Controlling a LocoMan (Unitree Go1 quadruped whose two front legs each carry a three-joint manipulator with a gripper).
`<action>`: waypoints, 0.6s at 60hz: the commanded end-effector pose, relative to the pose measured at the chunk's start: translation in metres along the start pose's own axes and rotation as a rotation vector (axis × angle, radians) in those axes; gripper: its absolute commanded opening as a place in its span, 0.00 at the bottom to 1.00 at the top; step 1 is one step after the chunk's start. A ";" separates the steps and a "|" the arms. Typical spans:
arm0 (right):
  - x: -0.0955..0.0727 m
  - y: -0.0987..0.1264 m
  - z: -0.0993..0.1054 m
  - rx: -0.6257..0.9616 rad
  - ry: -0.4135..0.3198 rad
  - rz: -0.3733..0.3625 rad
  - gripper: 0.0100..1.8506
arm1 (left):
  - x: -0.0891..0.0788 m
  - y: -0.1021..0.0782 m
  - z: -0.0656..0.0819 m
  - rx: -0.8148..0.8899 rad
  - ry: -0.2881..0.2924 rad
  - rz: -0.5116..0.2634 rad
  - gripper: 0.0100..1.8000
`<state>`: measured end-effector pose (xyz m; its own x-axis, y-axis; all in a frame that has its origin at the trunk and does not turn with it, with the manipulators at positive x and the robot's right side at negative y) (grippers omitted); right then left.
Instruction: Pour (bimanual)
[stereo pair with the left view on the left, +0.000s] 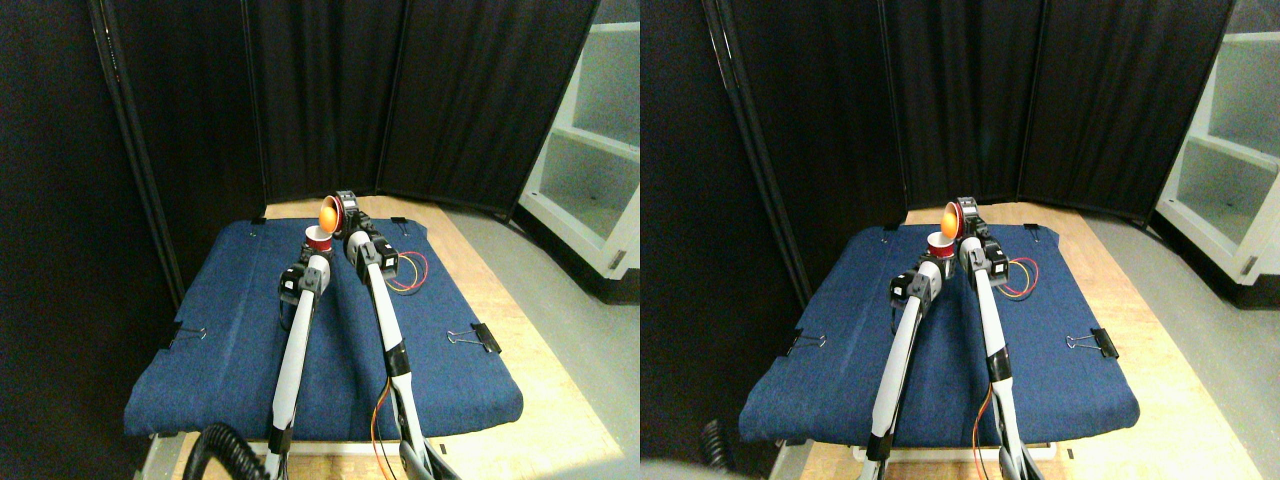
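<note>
Across the lower middle of the frame, a wooden surface (560, 400) under a blue cloth (330, 340) pinned by binder clips (478, 338), with black curtains (330, 90) filling the upper left and centre, and white shelving (590, 130) at the upper right. Reaching up from the bottom edge, the left manipulator (295, 340) and right manipulator (385, 320), converging at frame centre above the far part of the cloth. At the tip of the left end effector (314, 252), an upright red cup (318, 238); just above and to its right, at the right end effector (345, 212), a second red cup (337, 210) tipped on its side with its mouth turned toward the first. At that mouth, an orange ball (327, 214), poised over the upright cup's rim. Apparently mid-pour, with the ball on the point of dropping; next, probably a little more tilt from the right while holding the receiving cup steady beneath. Too small to tell how either end effector's jaws stand, or whether the ball touches the lower rim. Hidden: the bases of both manipulators, cut off at the bottom edge, and a looped red wire (412, 272) only partly traceable.
</note>
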<state>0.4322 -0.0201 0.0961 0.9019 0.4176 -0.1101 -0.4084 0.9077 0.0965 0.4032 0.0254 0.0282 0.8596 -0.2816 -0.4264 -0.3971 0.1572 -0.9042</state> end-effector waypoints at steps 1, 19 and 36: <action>0.000 0.008 0.007 -0.036 -0.035 0.025 0.33 | 0.002 -0.009 -0.003 -0.013 0.006 -0.045 0.18; 0.000 0.010 0.006 -0.077 -0.034 0.030 0.31 | 0.002 -0.010 -0.002 -0.004 0.001 -0.048 0.18; 0.000 0.008 0.007 -0.106 -0.045 0.050 0.28 | 0.004 -0.012 -0.003 -0.016 0.007 -0.042 0.18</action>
<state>0.4299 -0.0173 0.0979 0.8931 0.4395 -0.0961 -0.4394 0.8980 0.0238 0.4061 0.0243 0.0289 0.8596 -0.2780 -0.4288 -0.4002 0.1556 -0.9031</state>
